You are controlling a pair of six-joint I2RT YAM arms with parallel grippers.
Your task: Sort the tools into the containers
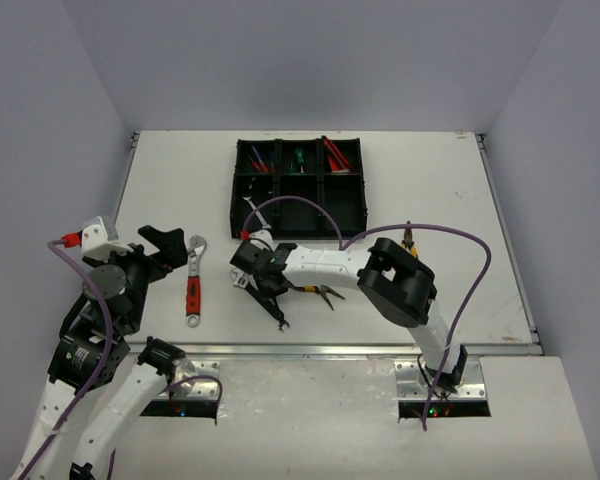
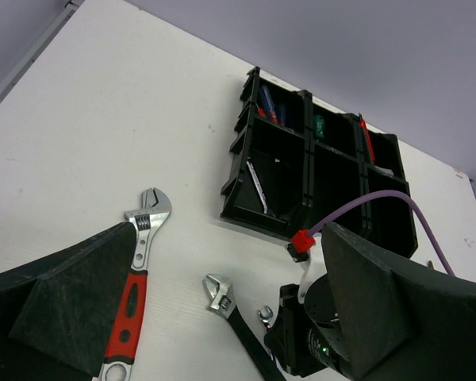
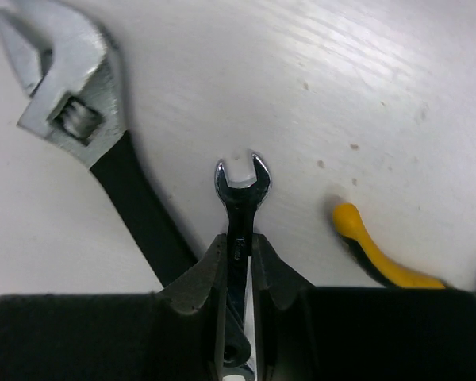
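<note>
Right pincer [image 3: 238, 243], matte black, pinching slim chrome open-end spanner [image 3: 240, 197] by shank; left pincer [image 2: 222, 305] spread wide.

1. A white table [image 1: 420, 190] is lying beneath the right fingers [image 3: 197, 279] and the left fingers [image 2: 63, 309]. It is showing faint grain and a few small dark specks just ahead of the right fingers.
2. A metal strip [image 1: 310, 350] is running along the table's near edge, behind both pairs of fingers.
3. A thin rail [image 1: 510, 250] is edging the table well to the right of the right fingers.
4. A pale board [image 1: 310, 430] is sitting farther behind the fingers, past the strip.
5. A grey back wall [image 1: 310, 60] is rising far ahead of the fingers. A left wall [image 1: 40, 120] is standing beyond the left fingers, and a right wall [image 1: 570, 150] beyond the right fingers.
</note>
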